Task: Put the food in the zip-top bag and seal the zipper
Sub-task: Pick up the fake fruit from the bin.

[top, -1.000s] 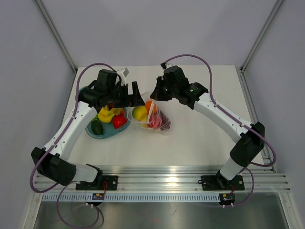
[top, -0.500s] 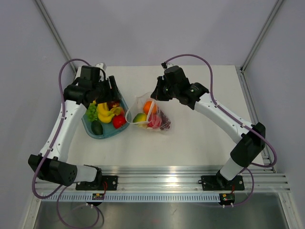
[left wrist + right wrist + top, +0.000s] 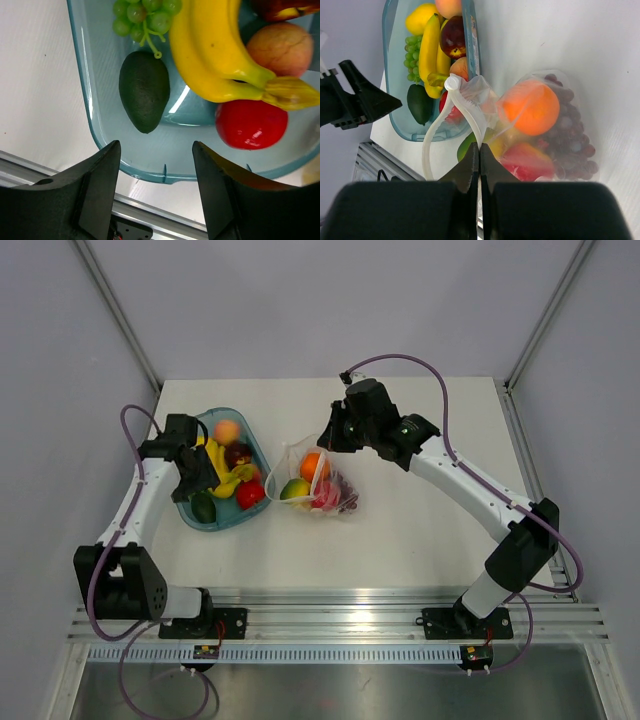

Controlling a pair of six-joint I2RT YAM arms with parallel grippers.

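The zip-top bag (image 3: 322,490) lies mid-table with its mouth held up. Inside it are an orange (image 3: 530,107), purple grapes (image 3: 572,145), a red piece and a yellow-green fruit (image 3: 293,488). My right gripper (image 3: 479,150) is shut on the white zipper (image 3: 465,102) at the bag's mouth edge; in the top view the right gripper (image 3: 330,432) sits above the bag. My left gripper (image 3: 156,145) hangs open and empty over the near part of the blue-green bowl (image 3: 97,130); from above the left gripper (image 3: 198,483) is over the bowl's left side. In the bowl lie an avocado (image 3: 144,90), bananas (image 3: 215,55), a red tomato (image 3: 250,124), green grapes (image 3: 145,12) and a peach (image 3: 282,47).
The bowl (image 3: 215,522) stands left of the bag, almost touching it. An aluminium rail (image 3: 340,618) runs along the table's near edge, just below the bowl's rim in the left wrist view. Slanted frame posts stand at the back corners.
My left arm has drawn back from the bag's mouth to the left, over the bowl, leaving the yellow-green fruit in the bag; its jaws have narrowed a little. The right arm has stayed put.
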